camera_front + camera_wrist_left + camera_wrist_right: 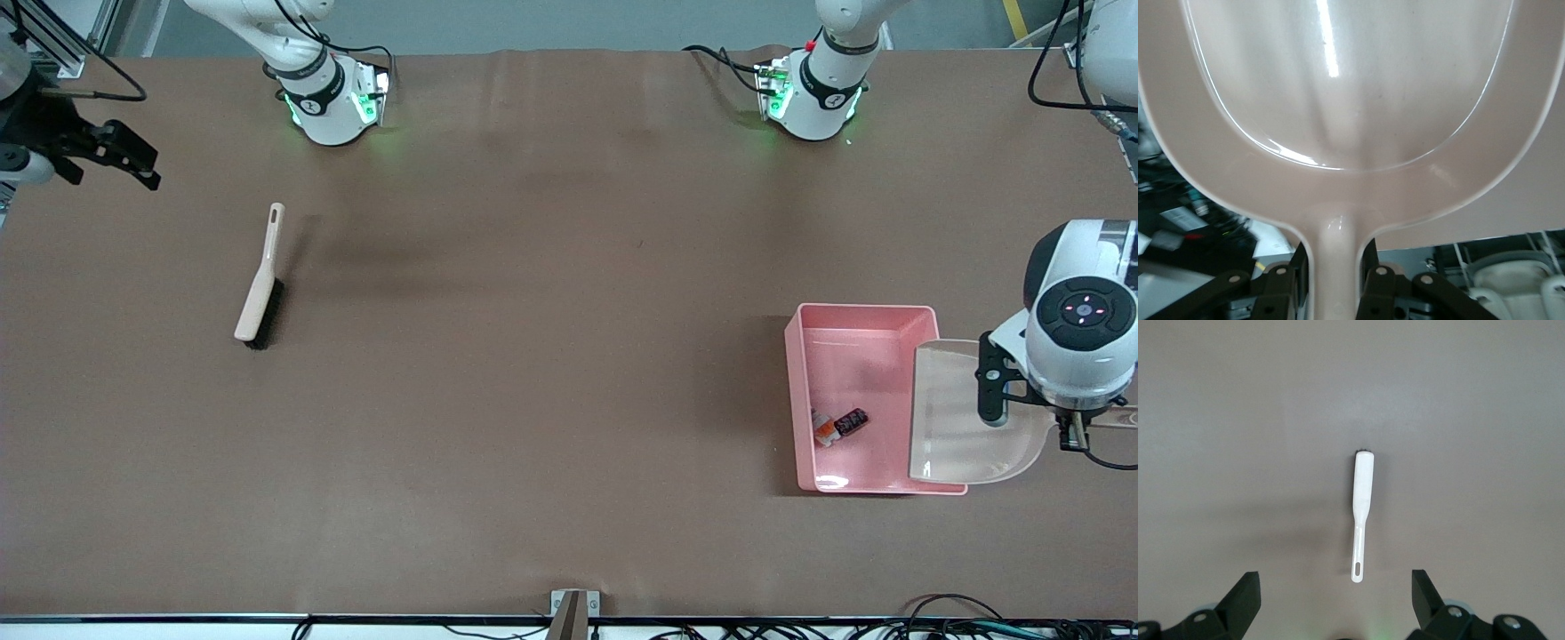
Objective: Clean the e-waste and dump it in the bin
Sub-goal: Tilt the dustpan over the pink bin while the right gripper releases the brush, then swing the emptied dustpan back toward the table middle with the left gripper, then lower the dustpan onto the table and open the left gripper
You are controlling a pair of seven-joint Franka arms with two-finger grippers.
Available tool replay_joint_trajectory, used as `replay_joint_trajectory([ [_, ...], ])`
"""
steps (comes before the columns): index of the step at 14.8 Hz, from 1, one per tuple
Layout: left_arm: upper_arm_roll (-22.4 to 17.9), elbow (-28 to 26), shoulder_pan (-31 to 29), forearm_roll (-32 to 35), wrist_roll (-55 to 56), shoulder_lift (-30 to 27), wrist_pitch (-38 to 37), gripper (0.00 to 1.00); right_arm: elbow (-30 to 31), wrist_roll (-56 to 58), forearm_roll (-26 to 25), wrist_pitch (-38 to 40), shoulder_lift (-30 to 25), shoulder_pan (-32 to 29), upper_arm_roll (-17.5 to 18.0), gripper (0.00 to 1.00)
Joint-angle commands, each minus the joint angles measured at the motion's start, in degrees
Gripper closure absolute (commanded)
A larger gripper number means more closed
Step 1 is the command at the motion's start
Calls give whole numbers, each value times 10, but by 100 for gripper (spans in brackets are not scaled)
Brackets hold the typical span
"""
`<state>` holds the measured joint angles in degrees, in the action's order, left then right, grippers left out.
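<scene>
Dustpan held over the pink bin, e-waste lying inside

At the right of the front view, the left gripper [1336,293] is clamped on the handle of the beige dustpan [965,418], which hangs tilted over the edge of the bin [805,404] toward the left arm's end of the worktop [533,356]. The e-waste [840,425], a white-grey block and a black piece, lies in the bin. The right gripper [1336,600], at the upper left edge of the front view, moves with fingers apart above the brush [261,284].
</scene>
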<state>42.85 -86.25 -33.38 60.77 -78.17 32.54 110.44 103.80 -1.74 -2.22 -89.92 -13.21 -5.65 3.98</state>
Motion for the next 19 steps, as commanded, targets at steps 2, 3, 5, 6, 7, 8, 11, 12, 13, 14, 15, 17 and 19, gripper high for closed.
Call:
replay_joint_trajectory([
  [2,66,25,-1,-58,27,-18,-8,83,-195,0,4,57,141,-3,-6,0],
  [3,79,25,1,-81,51,-16,-8,83,-216,0,3,57,154,-3,-6,0],
  [5,99,24,10,-124,106,-13,-8,83,-229,1,-2,56,165,1,-6,0],
  [6,100,24,29,-138,130,-11,-8,83,-234,1,-2,56,168,2,-6,0],
  [7,100,24,50,-150,151,-6,-8,83,-236,1,-2,56,169,2,-6,0],
  [8,100,24,68,-163,178,1,-8,83,-236,2,-4,55,169,2,-6,0],
  [11,96,24,135,-205,274,38,-9,84,-235,-3,3,56,170,1,-6,0],
  [12,95,24,153,-205,301,59,-9,84,-235,2,3,56,171,-1,-6,0],
  [13,96,23,163,-204,325,70,-8,84,-235,2,1,55,172,-2,-6,0],
  [14,95,20,174,-204,341,81,-8,84,-236,-1,1,55,172,-2,-6,0],
  [15,95,20,181,-200,342,102,-5,84,-236,-5,3,56,172,1,-6,0],
  [17,94,20,202,-196,342,126,-4,84,-236,2,-5,57,171,3,-6,0],
  [19,67,21,238,-194,344,134,5,84,-235,3,-4,58,170,-1,-8,0],
])
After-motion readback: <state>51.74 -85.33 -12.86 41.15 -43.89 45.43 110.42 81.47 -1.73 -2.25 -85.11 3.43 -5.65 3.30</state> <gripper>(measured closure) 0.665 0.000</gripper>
